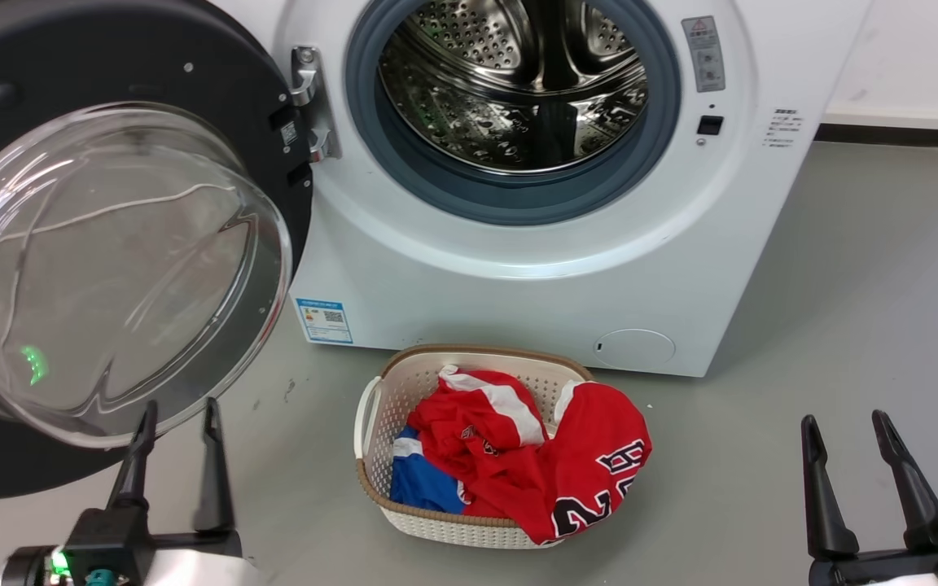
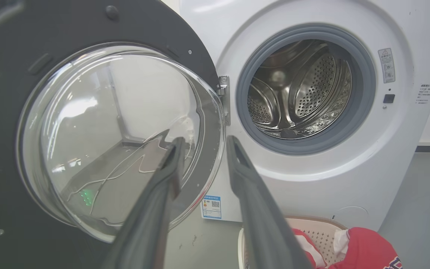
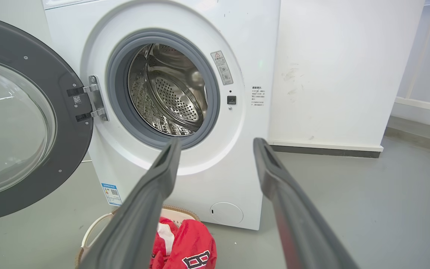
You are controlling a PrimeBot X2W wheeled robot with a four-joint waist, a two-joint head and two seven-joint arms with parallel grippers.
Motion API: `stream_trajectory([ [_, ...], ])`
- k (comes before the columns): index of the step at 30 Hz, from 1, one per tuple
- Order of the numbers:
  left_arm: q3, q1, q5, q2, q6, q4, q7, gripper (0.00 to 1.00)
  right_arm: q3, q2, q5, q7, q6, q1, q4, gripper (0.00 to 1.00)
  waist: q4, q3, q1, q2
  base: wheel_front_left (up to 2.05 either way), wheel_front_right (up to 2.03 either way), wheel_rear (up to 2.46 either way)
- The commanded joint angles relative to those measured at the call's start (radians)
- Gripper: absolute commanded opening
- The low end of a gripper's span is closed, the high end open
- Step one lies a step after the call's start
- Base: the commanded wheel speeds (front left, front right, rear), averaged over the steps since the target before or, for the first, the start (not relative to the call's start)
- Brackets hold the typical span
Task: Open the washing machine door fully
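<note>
Two dark fingers of the left hand (image 1: 179, 407) stand parted with nothing between them, tips pointing up at the lower edge of the washing machine door (image 1: 111, 268). That door is swung wide out to the left of its opening. Its bulging glass bowl faces this hand, just above and ahead of the fingertips. Whether the tips touch the glass I cannot tell, though in the left wrist view one finger lies across the bowl's lower right edge. Up and to the right of the hand, the door's black rim ends at the hinge (image 1: 306, 98). Beyond it the washing machine (image 1: 518, 277) shows its gasket (image 1: 436, 183) and bare steel drum (image 1: 518, 89). Ahead and to the right of the left hand, a pale basket (image 1: 469, 352) holding red clothes (image 1: 534, 456) sits on the grey floor (image 1: 843, 285), near the machine's front and between the two hands. The right hand (image 1: 843, 417) is likewise spread and empty, with open floor ahead of it up to the machine's right corner and a white wall (image 3: 330, 74) beyond
</note>
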Motion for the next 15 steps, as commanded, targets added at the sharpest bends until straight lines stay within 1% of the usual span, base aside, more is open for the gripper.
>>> stream_trajectory([
  [1, -0.011, 0.014, -0.005, -0.002, 0.010, 0.000, 0.003, 1.00, -0.002, 0.002, 0.003, -0.002, 0.000, 0.013, -0.006, 1.00, -0.013, -0.006, 0.0001, 0.0000, 0.00, 0.00, 0.00],
  [4, -0.042, 0.029, -0.010, -0.004, 0.021, 0.004, 0.003, 1.00, -0.004, 0.002, 0.004, -0.002, 0.000, 0.018, -0.012, 1.00, -0.026, -0.010, 0.0001, 0.0000, 0.00, 0.00, 0.00],
  [10, -0.111, 0.046, -0.017, -0.005, 0.021, 0.030, 0.002, 1.00, -0.014, 0.002, 0.017, -0.002, 0.000, 0.028, -0.022, 1.00, -0.051, -0.019, 0.0001, 0.0000, 0.00, 0.00, 0.00],
  [15, -0.133, 0.050, -0.036, -0.005, 0.034, 0.043, 0.003, 1.00, -0.007, 0.002, 0.021, -0.002, 0.000, 0.036, -0.026, 1.00, -0.067, -0.024, 0.0001, 0.0000, 0.00, 0.00, 0.00],
])
